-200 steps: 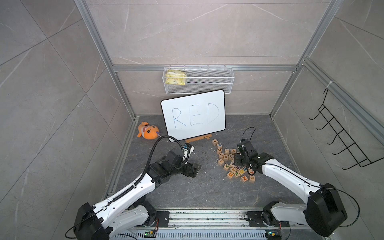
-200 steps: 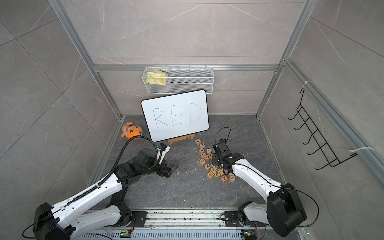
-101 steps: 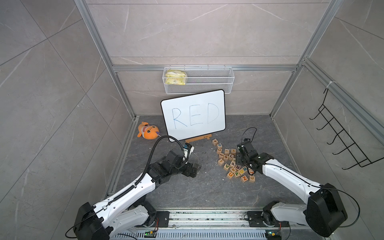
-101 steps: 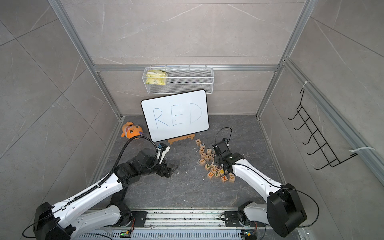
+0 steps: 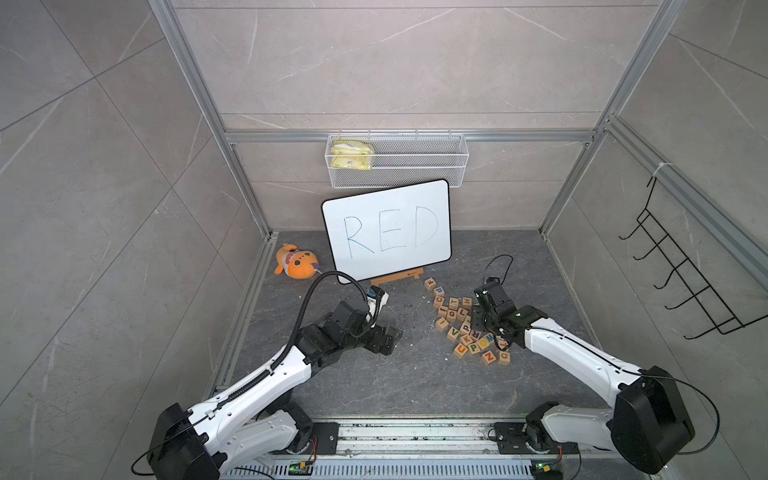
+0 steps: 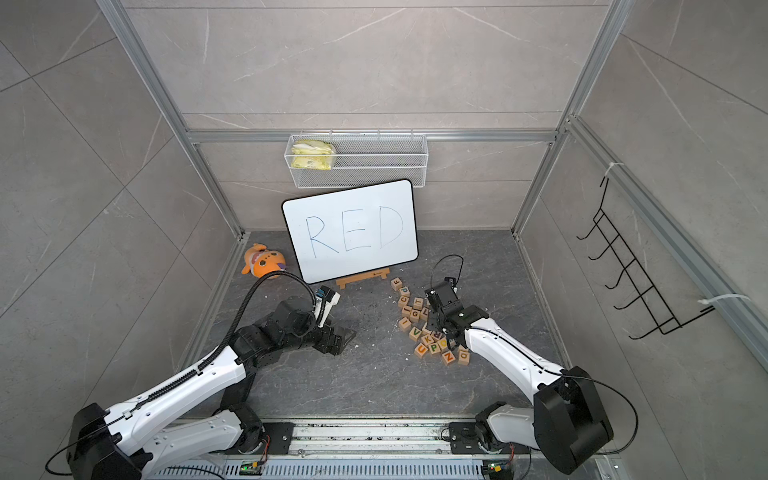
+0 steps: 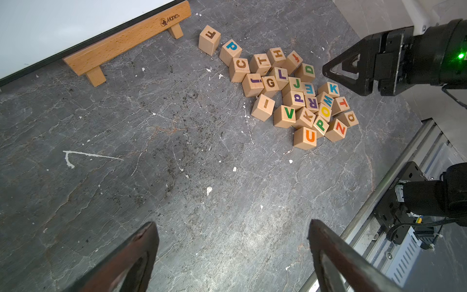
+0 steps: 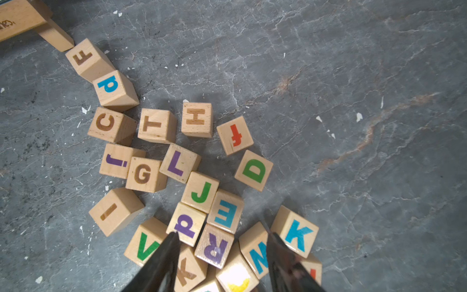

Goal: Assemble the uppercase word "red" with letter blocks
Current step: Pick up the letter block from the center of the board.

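Observation:
The letter blocks (image 5: 465, 324) lie in a loose pile on the dark floor, right of centre. In the right wrist view the purple R block (image 8: 214, 249) touches the blue E block (image 8: 225, 212), and the green D block (image 8: 254, 170) sits a little apart at the pile's edge. My right gripper (image 8: 222, 235) hovers open over the pile, its fingers either side of the R block and its neighbours, gripping nothing. My left gripper (image 7: 231, 225) stands open over bare floor, left of the pile. The same R (image 7: 312, 102), E (image 7: 308, 89) and D (image 7: 308, 69) show in the left wrist view.
A white board (image 5: 386, 230) with handwritten "RED" leans on a wooden stand (image 5: 397, 276) at the back. An orange plush toy (image 5: 295, 262) lies back left. A wire basket (image 5: 397, 160) hangs on the back wall and a black hook rack (image 5: 685, 282) on the right wall.

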